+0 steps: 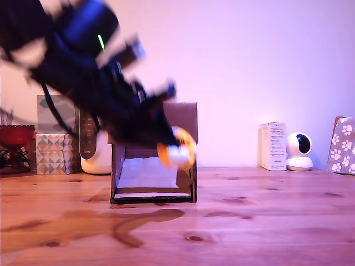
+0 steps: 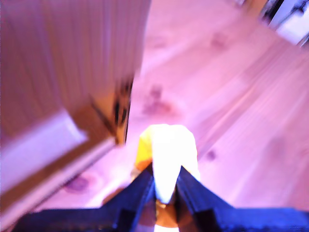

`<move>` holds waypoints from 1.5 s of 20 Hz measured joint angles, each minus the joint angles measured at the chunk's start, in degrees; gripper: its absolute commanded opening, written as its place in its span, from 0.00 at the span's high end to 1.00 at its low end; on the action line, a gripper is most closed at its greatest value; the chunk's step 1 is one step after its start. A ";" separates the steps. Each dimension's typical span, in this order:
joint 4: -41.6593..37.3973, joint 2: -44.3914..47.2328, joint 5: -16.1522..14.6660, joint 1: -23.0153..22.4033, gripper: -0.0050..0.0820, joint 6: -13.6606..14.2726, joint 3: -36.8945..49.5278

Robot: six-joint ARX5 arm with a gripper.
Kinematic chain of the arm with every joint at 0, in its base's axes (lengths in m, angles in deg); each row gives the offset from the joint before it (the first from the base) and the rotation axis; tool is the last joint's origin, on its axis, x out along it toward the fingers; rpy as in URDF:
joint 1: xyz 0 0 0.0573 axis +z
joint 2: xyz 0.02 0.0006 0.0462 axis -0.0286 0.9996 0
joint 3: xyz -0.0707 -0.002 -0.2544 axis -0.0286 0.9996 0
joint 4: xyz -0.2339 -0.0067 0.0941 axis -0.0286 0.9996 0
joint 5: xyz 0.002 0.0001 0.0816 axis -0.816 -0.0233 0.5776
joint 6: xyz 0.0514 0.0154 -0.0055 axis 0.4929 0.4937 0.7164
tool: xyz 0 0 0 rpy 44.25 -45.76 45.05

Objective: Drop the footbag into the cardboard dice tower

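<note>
**Footbag held in the air in front of the cardboard tower**

The wooden tabletop (image 1: pixel 266 221) fills the lower half of the exterior view, knotty and warm-toned, with a dark shadow lying on it in front of the tower. The arm (image 1: pixel 72 61) is the next biggest thing: a dark, motion-blurred mass reaching down from the exterior view's upper left toward the middle, with a small green light on its upper part.

The cardboard dice tower (image 1: pixel 186 116) stands on the tabletop at the centre, its brown upper panel partly hidden behind the arm and its lower front opening showing a pale sloped ramp inside. In the wrist view the tower (image 2: pixel 67 63) appears as a blurred brown wall with a pale edge lower down.

Along the back, on the exterior view's left, sit patterned tissue boxes (image 1: pixel 55 152), a white appliance (image 1: pixel 94 149) and a red bowl (image 1: pixel 15 134). On the right are a white carton (image 1: pixel 273 146), a small round white camera (image 1: pixel 299 151) and a paw-print bag (image 1: pixel 342 145).

The gripper (image 1: pixel 169 141) has its jaws closed on the footbag (image 1: pixel 178 148). The bag is off the tabletop, in front of the tower's front face at about the top edge of the opening, toward the exterior view's right side of it. In the wrist view the two dark fingers (image 2: pixel 140 193) pinch the footbag (image 2: pixel 169 154), which shows white and yellow and bulges out beyond them, with the tabletop below and the tower's corner just beside it.
</note>
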 measured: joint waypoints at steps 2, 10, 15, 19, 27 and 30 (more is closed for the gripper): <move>2.69 -3.17 -0.22 0.00 0.92 0.00 0.00; 5.20 -17.33 0.13 -0.02 0.92 3.39 0.00; -1.84 -20.22 6.80 0.02 0.92 7.58 0.00; -6.62 -20.17 7.02 1.88 0.92 8.96 -0.07; 8.68 -12.22 4.15 8.02 0.92 8.98 -16.26; 14.08 -7.61 1.64 8.96 0.92 9.01 -22.75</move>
